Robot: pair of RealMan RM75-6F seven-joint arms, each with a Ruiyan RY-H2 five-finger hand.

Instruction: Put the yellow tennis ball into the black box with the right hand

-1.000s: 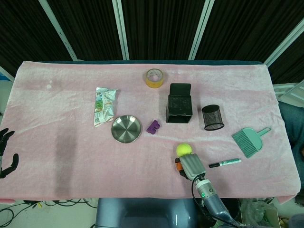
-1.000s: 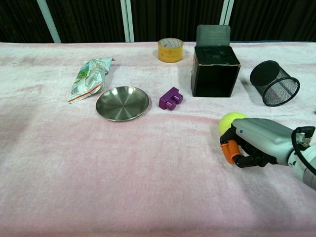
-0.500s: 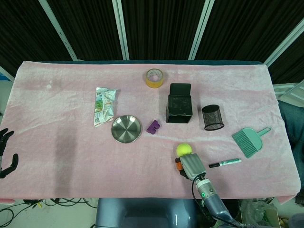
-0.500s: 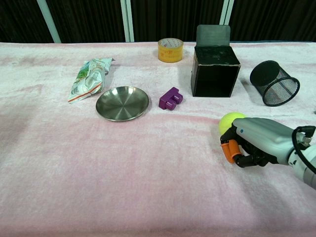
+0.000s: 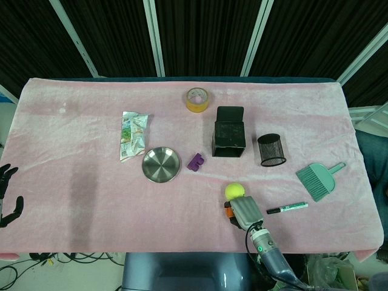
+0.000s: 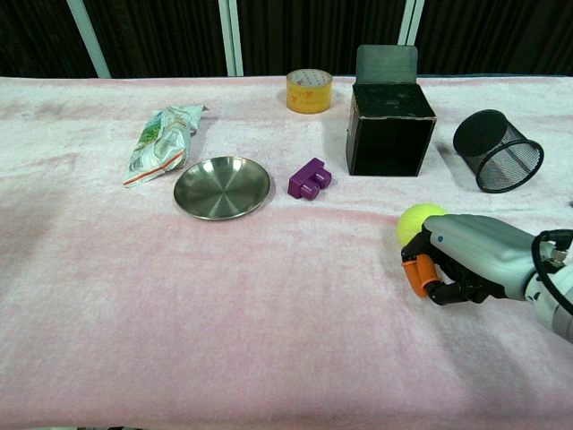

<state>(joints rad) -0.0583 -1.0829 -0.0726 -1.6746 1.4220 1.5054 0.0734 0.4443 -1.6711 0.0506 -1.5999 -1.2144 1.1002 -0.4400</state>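
The yellow tennis ball lies on the pink cloth near the front edge. My right hand sits just on its near side, grey back up, fingers curled under with nothing in them, knuckles close against the ball; whether they touch it I cannot tell. The black box lies on its side beyond the ball, its mouth facing me and its lid flap standing up. My left hand hangs off the table's left edge, fingers apart and empty.
A black mesh cup lies on its side right of the box. A purple block, a steel dish, a snack packet and a tape roll are to the left. A marker and a green dustpan brush lie at the right.
My right hand has stayed in place. The ball and all else stay where they were.
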